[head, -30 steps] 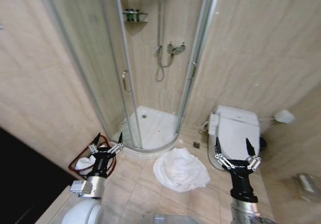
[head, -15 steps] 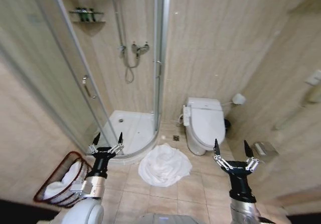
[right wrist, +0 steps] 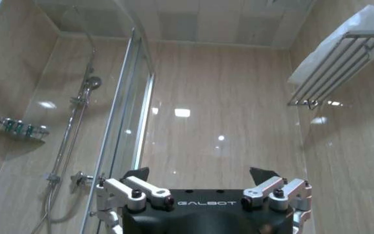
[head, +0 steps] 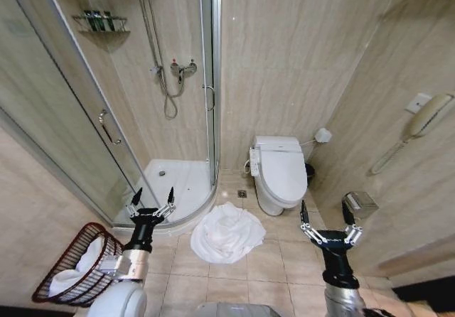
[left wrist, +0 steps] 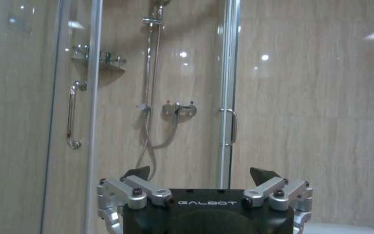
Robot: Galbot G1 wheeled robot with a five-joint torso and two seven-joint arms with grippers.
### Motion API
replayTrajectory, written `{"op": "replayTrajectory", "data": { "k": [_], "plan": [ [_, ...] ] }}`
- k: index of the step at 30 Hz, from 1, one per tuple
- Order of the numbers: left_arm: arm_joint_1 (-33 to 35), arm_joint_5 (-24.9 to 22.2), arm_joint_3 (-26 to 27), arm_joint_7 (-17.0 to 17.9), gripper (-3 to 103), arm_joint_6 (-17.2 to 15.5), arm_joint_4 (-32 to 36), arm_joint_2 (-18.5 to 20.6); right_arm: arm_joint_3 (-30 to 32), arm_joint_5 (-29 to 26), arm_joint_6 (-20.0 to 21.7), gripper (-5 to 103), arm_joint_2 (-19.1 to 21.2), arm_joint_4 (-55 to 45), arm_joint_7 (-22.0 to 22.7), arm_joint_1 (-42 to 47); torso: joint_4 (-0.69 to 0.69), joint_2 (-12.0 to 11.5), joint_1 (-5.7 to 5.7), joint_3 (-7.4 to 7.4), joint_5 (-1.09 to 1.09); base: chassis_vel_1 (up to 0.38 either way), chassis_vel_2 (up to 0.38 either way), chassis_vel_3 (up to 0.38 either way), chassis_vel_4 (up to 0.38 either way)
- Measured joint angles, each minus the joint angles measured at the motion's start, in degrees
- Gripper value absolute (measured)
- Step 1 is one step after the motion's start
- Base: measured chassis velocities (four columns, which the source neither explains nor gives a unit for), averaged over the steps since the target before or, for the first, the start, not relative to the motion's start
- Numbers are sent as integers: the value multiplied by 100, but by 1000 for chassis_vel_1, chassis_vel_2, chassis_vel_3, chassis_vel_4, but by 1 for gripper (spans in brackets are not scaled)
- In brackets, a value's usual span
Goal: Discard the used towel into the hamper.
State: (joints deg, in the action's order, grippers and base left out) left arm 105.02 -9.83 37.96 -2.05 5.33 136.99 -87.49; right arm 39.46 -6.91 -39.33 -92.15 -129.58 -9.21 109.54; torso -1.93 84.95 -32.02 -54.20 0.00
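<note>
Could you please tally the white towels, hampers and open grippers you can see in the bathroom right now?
White towels: 3, one on the floor, one in the hamper, one on the wall rack
Hampers: 1
Open grippers: 2, left gripper, right gripper
Total: 6
</note>
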Motion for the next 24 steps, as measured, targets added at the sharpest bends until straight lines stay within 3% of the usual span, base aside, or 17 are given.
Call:
{"op": "replayTrajectory", "data": {
  "k": [8, 24],
  "plan": [
    [0, 0, 0, 0, 100, 0, 0, 0, 77, -167, -20, 100, 0, -47, -60, -2, 1, -1, -2, -1, 0, 0, 0, 0, 0],
    [0, 0, 0, 0, 100, 0, 0, 0, 135, -285, -166, 100, 1, -7, -154, -6, 0, 2, 3, 1, 0, 95, -93, -102, 100]
  ]
}}
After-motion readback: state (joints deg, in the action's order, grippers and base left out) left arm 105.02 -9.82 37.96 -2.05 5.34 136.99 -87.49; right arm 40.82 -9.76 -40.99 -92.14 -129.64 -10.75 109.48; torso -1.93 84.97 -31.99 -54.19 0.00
